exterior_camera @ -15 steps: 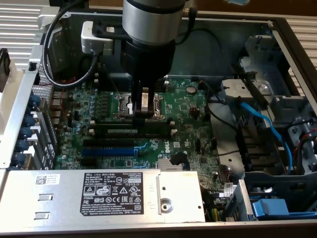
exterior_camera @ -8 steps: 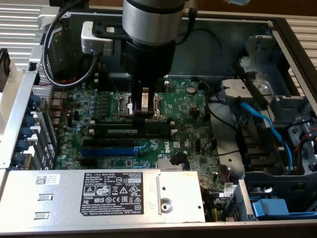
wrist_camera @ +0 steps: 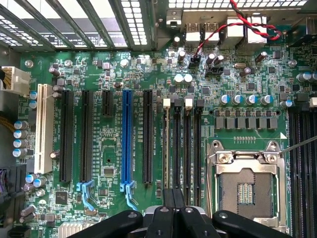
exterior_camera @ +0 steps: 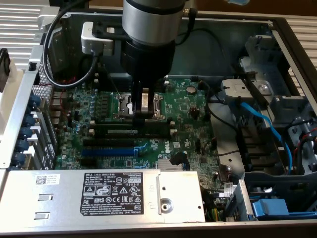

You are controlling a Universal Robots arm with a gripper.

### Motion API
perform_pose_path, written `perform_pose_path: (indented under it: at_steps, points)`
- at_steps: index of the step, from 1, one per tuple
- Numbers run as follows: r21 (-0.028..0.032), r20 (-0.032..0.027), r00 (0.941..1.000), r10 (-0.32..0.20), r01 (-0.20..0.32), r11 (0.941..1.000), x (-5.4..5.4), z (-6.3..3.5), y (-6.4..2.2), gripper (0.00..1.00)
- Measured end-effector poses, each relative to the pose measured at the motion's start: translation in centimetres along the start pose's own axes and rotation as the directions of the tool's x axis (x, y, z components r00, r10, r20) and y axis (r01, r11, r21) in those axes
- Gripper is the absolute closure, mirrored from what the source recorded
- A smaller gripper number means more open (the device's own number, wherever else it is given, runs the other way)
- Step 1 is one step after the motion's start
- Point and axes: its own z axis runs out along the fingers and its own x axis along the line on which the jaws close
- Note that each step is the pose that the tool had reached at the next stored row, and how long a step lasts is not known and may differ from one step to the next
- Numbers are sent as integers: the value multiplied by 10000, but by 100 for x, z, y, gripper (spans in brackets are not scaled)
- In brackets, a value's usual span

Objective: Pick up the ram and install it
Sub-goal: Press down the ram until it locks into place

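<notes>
The ram (exterior_camera: 130, 132) is a thin dark-green stick with a small pale label. It stands in one of the long black memory slots (exterior_camera: 148, 126) on the green motherboard. My gripper (exterior_camera: 143, 114) hangs just over these slots beside the processor socket. Its fingers are shut with nothing seen between them, and I cannot tell whether they touch the ram. In the wrist view the shut gripper (wrist_camera: 173, 198) sits over the memory slots (wrist_camera: 187, 144). The outermost of these slots holds a thin pale-edged strip that looks like the ram's top edge (wrist_camera: 166, 148).
The open processor socket (wrist_camera: 246, 186) lies beside the slots. A blue expansion slot (exterior_camera: 108, 151) and black ones run parallel. The silver power supply (exterior_camera: 99, 196) fills the front. A blue cable (exterior_camera: 262, 129) and drive bays crowd the exterior view's right. Metal case walls (exterior_camera: 29, 99) surround everything.
</notes>
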Motion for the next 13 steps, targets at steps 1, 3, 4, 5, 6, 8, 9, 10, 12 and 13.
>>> perform_pose_path:
  at_steps: [1, 3, 4, 5, 6, 8, 9, 10, 12, 13]
  points:
    - [0, 1, 10000, 0, 0, 10000, 0, 0, 0, 90]
    - [1, 1, 10000, 1, -1, 10000, 0, 0, 0, 90]
    - [2, 2, 10000, 1, -1, 10000, 0, 1, 2, 90]
    - [3, 2, 10000, 0, 0, 10000, -1, 1, 4, 90]
    - [4, 3, 10000, 0, 0, 10000, -1, 2, 7, 90]
    - [1, 3, 10000, -1, 1, 10000, 0, 2, 14, 90]
    - [0, 2, 10000, 0, 0, 10000, 0, 2, 16, 90]
    - [0, 2, 10000, 0, 0, 10000, 0, 2, 16, 90]
    - [0, 1, 10000, 1, -1, 10000, 0, 2, 17, 90]
    - [0, 1, 10000, 1, -1, 10000, 0, 2, 17, 90]
